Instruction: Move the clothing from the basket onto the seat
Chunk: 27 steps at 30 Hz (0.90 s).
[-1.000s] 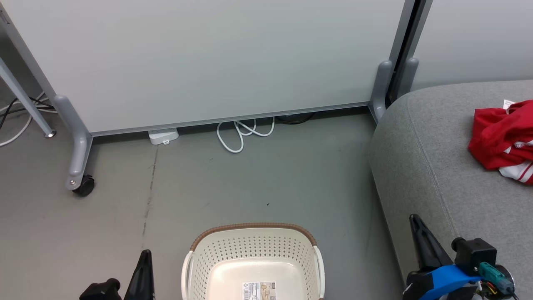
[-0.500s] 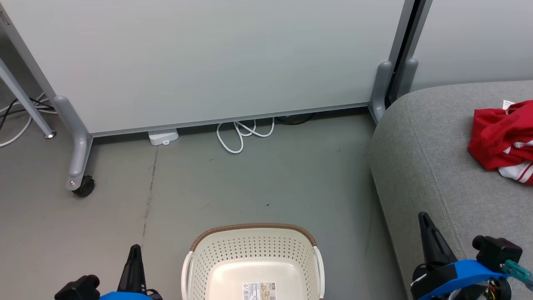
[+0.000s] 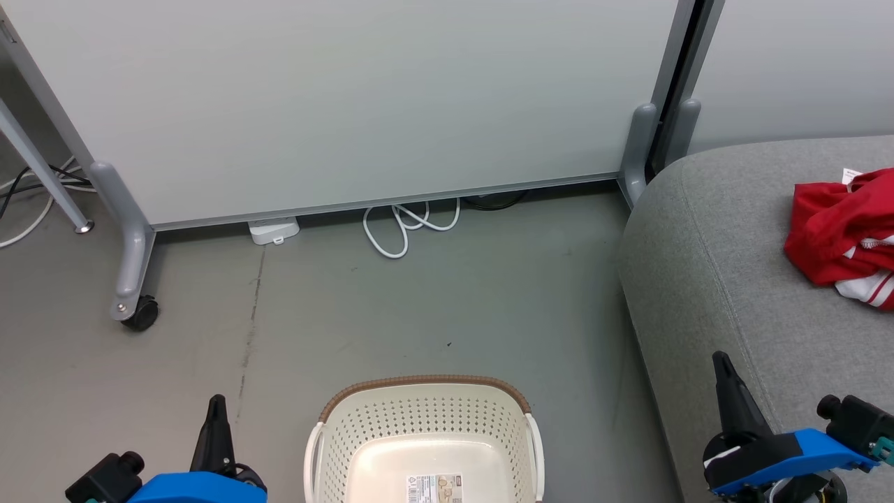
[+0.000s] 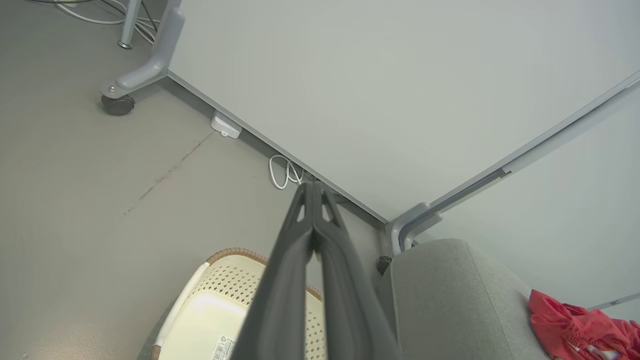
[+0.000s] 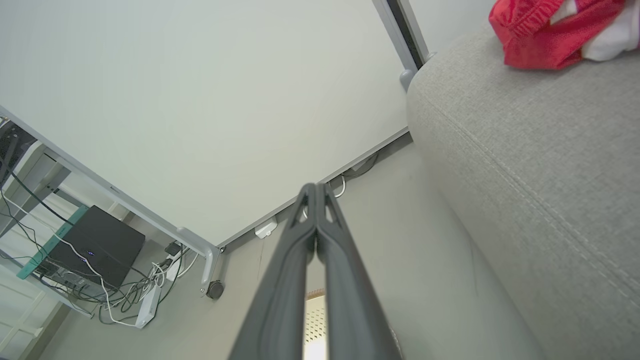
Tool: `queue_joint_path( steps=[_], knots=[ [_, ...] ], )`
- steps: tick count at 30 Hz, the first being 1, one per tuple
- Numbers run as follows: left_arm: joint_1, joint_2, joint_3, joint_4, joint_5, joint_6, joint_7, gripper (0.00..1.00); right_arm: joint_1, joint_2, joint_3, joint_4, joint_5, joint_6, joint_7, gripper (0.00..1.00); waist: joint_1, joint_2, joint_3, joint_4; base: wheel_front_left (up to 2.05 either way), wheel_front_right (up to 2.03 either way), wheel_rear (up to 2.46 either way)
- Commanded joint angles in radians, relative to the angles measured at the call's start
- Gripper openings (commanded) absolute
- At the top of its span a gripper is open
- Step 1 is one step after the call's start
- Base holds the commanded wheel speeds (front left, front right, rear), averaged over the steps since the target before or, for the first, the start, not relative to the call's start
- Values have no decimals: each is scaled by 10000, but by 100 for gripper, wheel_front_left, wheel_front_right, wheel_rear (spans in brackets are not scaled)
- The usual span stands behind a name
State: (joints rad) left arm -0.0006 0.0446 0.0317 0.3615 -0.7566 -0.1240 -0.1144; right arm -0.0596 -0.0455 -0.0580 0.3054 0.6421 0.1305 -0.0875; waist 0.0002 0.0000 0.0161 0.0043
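**Head view.** The cream-white perforated plastic laundry basket with a brown woven-look rim (image 3: 424,381) stands on the floor. The part of its bottom in frame carries a printed label and no fabric. Its near end is cut off by the frame edge. The bright red soft clothing with white striped panels (image 3: 834,227) lies bunched on the large grey woven-fabric seat (image 3: 719,279), well apart from the basket. The left gripper (image 3: 215,412) is beside the basket and the right gripper (image 3: 726,381) is over the seat's front edge. Neither holds anything.

**Left wrist view.** The two dark fingers (image 4: 300,235) are pressed together with nothing between them.

**Right wrist view.** The fingers (image 5: 300,235) are likewise closed on nothing. The clothing lies on the seat top.

**Step in hand.** The transfer is still to be done. The next move calls for grasping the red clothing on the seat and carrying it to the basket.
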Motion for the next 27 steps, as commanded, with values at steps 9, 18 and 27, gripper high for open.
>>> queue_joint_path(
  steps=[9, 18, 27],
  knots=[
    [-407, 52, 172, -312, -1320, -40, 359, 0, -304, -35, -108, -241, 1514, 1, 322, 0, 0, 0, -13, -4, 0, 0, 0],
    [-522, 56, 278, -446, -2387, -49, 646, 0, -347, -40, -178, -302, 2725, 2, 574, 0, -1, 0, -25, -8, 0, 0, 0],
    [-620, 61, 372, -570, -3365, -58, 910, 0, -380, -45, -243, -357, 3841, 3, 804, 0, -1, 0, -38, -12, 0, 0, 0]
  ],
)
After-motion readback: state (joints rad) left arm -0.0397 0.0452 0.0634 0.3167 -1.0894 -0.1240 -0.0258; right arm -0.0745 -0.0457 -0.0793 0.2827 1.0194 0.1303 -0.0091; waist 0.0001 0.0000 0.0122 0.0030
